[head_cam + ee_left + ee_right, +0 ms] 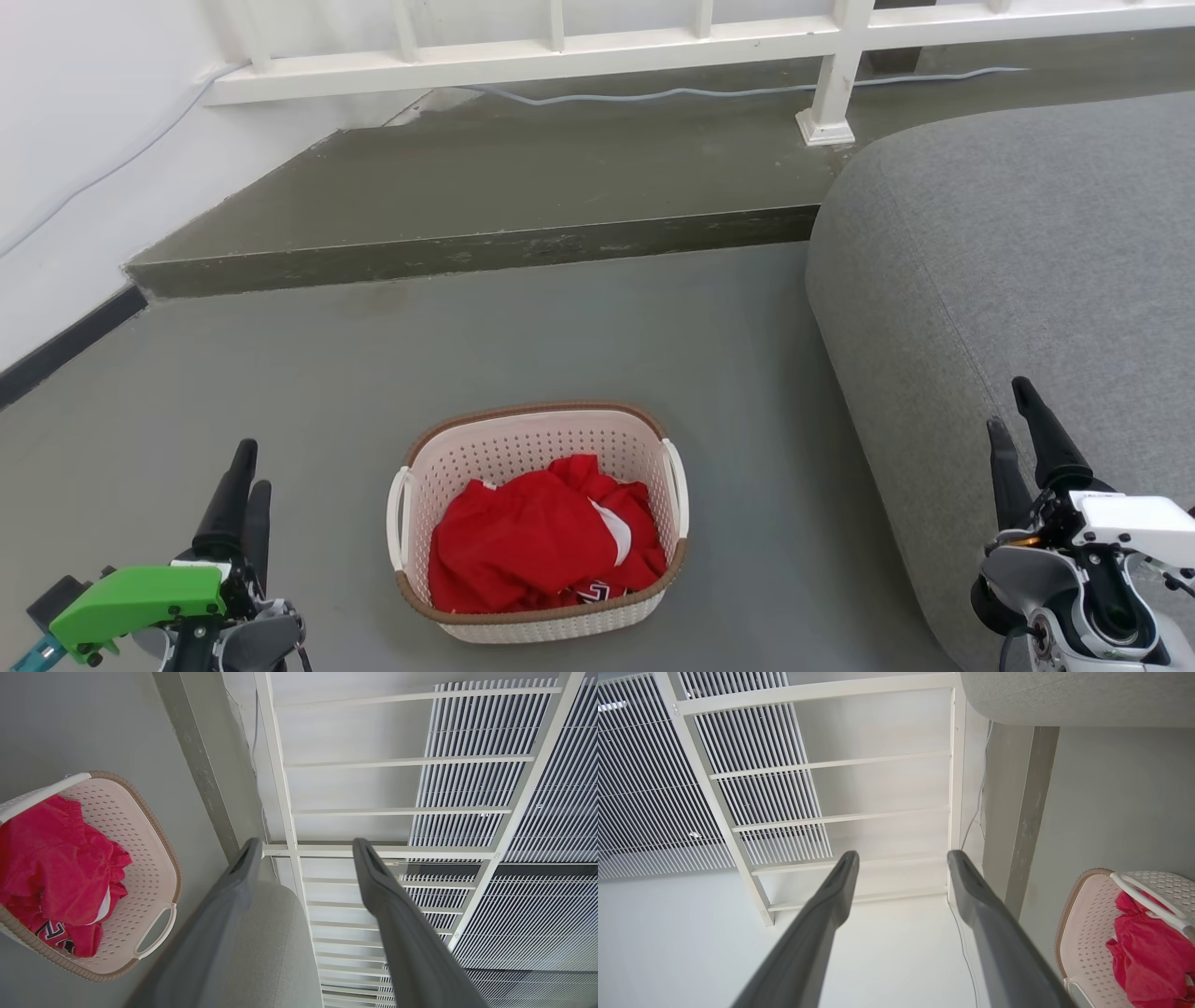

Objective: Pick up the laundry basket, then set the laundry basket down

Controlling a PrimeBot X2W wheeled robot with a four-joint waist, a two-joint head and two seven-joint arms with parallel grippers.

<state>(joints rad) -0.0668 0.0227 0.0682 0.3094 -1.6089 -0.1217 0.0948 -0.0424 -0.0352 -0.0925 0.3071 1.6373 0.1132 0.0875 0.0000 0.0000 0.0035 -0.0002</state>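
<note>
1. The laundry basket: its floor is hidden under the red garment. My left wrist view cuts it off at 9 o'clock, my right wrist view at 4 o'clock.
2. The print on that garment: folded over, unreadable.
3. Head view: my left gripper has its body cut off at 7 o'clock, my right gripper at 5 o'clock.
4. The grey cushion: runs off at 3 o'clock.

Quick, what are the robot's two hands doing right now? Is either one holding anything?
Left hand: open, holding nothing.
Right hand: open, holding nothing.
</note>
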